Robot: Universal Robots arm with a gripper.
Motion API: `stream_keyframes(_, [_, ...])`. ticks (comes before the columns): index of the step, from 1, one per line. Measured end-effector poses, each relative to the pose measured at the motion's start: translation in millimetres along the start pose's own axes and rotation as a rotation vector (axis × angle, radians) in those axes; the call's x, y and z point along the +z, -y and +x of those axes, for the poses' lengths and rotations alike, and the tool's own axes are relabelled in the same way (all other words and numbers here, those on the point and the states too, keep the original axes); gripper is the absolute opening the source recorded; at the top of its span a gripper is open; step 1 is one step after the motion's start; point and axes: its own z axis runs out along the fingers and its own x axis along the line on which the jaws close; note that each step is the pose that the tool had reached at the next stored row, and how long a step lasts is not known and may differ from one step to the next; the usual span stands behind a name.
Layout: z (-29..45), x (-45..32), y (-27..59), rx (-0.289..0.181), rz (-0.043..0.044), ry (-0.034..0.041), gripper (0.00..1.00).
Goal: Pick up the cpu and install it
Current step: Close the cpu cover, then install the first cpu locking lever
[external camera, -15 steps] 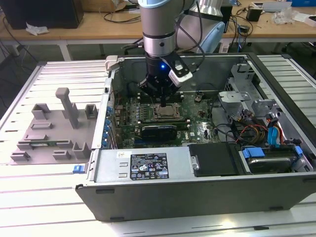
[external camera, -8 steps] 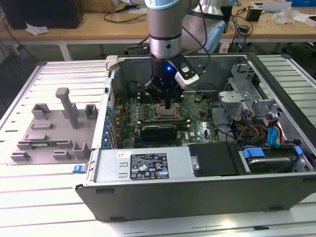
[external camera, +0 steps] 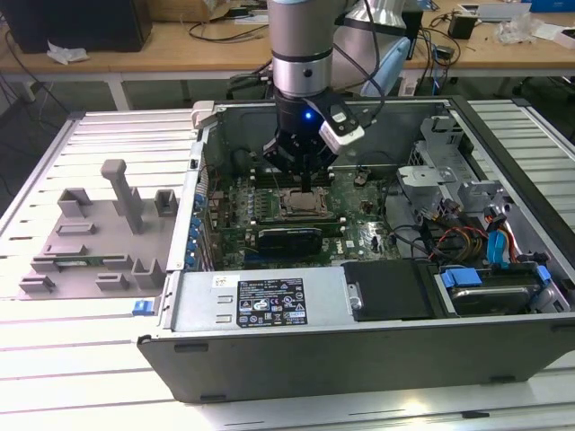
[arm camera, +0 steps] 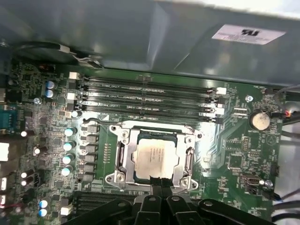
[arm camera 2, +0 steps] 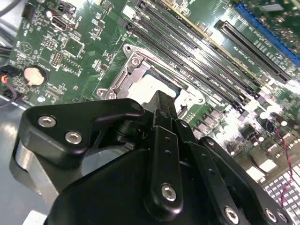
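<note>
The cpu (arm camera: 153, 158), a small square chip with a silvery top, lies flat inside the metal-framed socket (arm camera: 121, 154) of the green motherboard (arm camera: 234, 154). It also shows in the second wrist view (arm camera 2: 149, 86) and, small, in the exterior view (external camera: 303, 204). My gripper (external camera: 306, 186) hangs straight over the socket inside the open computer case (external camera: 359, 359). In both wrist views its two black fingers stand pressed together, tips (arm camera: 160, 180) (arm camera 2: 160, 99) at the cpu's edge. The gripper is shut, and nothing shows between the fingers.
Dark memory slots (arm camera: 150, 98) run beside the socket. A round coin battery (arm camera: 245, 121) sits on the board. Drive bays and coloured cables (external camera: 476, 242) fill the case toward the exterior view's right. Grey plastic fixture blocks (external camera: 99, 233) stand on the table at that view's left.
</note>
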Motion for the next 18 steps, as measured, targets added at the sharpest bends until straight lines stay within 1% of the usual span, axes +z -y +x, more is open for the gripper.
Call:
stream_keyframes(2, [-0.1,-1.5,0.0,0.000,-0.0001,0.0001,0.11])
stream_keyframes(15, [-0.1,-1.6,0.0,0.001,0.0000,0.0000,0.11])
stream_keyframes(16, [0.5,-1.7,0.0,0.001,0.0001,-0.0001,0.11])
stream_keyframes(18, [4.3,-1.9,-0.7,0.001,0.0001,0.0000,0.11])
